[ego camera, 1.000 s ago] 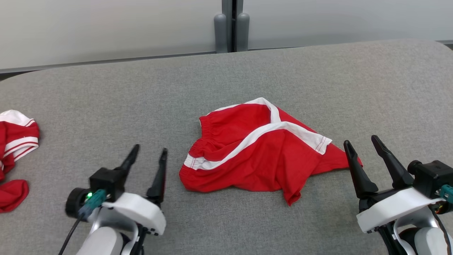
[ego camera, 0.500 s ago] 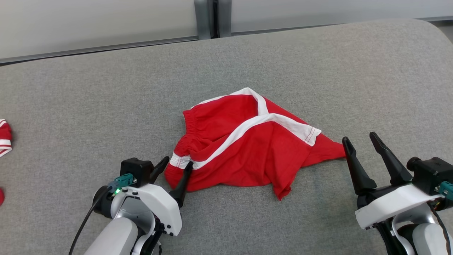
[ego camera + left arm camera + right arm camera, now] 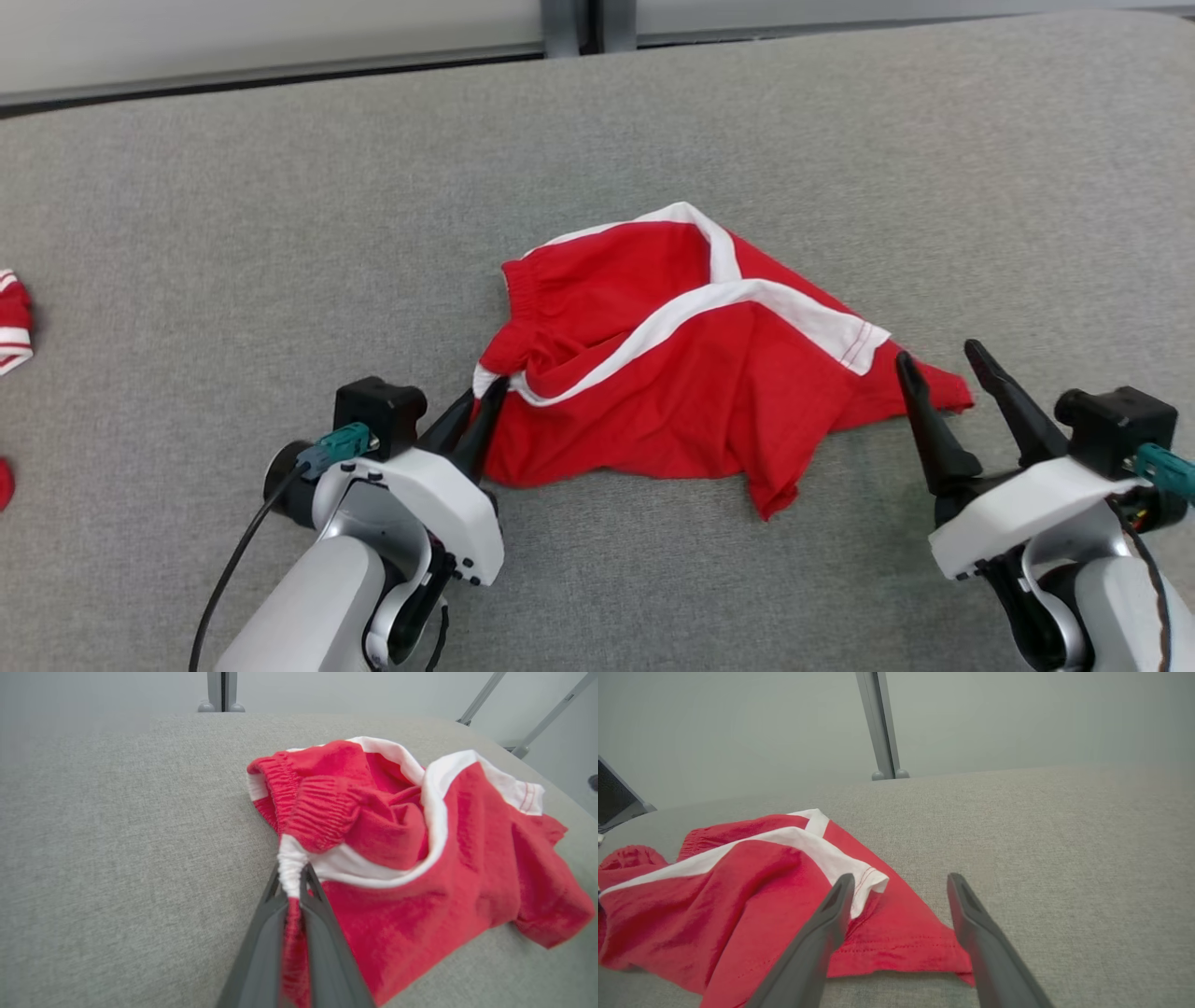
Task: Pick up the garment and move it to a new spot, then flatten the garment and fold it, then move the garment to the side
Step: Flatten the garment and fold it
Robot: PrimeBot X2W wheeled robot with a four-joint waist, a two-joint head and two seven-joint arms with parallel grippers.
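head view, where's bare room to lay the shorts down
Bare: grey surface beyond the red shorts, and between them and the clothes at the left edge. Crowded: near middle, both left gripper and right gripper at the shorts.

Bare grey desk (image 3: 233, 215) surrounds the red garment (image 3: 691, 392); another red-and-white cloth (image 3: 11, 322) lies well apart at the left edge.

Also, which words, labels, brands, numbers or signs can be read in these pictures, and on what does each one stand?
None can be read. The red and white garment shows only plain fabric and stitching, with no print or tag visible. The left gripper, the right gripper and the grey surface carry no visible lettering.
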